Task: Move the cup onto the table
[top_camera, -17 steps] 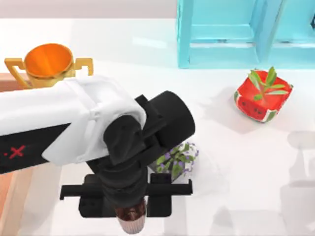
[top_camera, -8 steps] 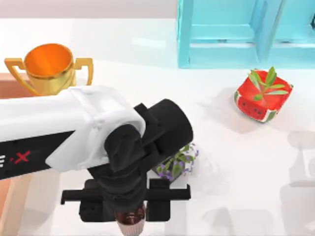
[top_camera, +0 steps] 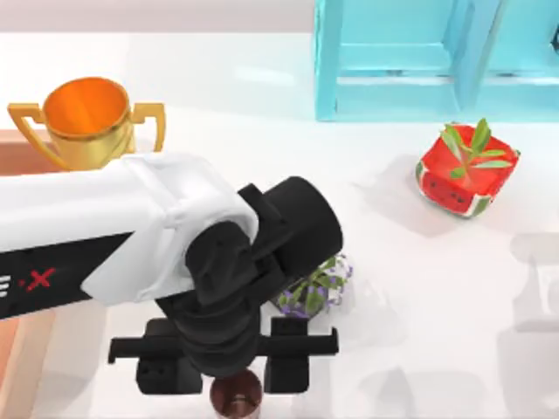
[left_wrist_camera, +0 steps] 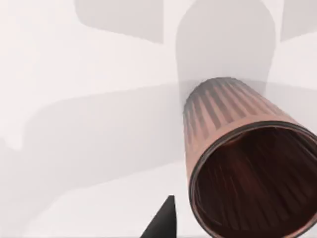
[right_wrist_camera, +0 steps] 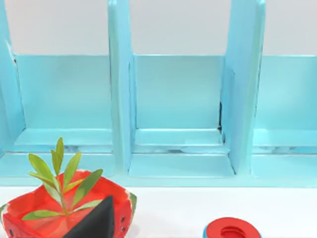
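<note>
The small copper-brown cup (top_camera: 237,397) stands upright on the white table (top_camera: 419,288) near its front edge, dark mouth facing up. My left gripper (top_camera: 229,374) hangs right over it, open, its jaws spread wider than the cup. In the left wrist view the cup (left_wrist_camera: 237,163) rests with its ribbed end on the table, and one black fingertip (left_wrist_camera: 165,223) sits beside it without touching. A dark part of my right gripper (right_wrist_camera: 96,220) shows in front of the watermelon planter.
A gold two-handled trophy (top_camera: 87,113) stands at the back left by a wooden surface (top_camera: 17,148). A purple-flowered plant (top_camera: 316,286) sits just behind my left gripper. The watermelon planter (top_camera: 467,170) and turquoise cabinet (top_camera: 410,61) stand at the back right. A red disc (right_wrist_camera: 232,229) lies near the cabinet.
The cup has left my left gripper's hold and come down onto the table; its mouth now faces up where its ribbed end showed before. The left arm has barely moved.
</note>
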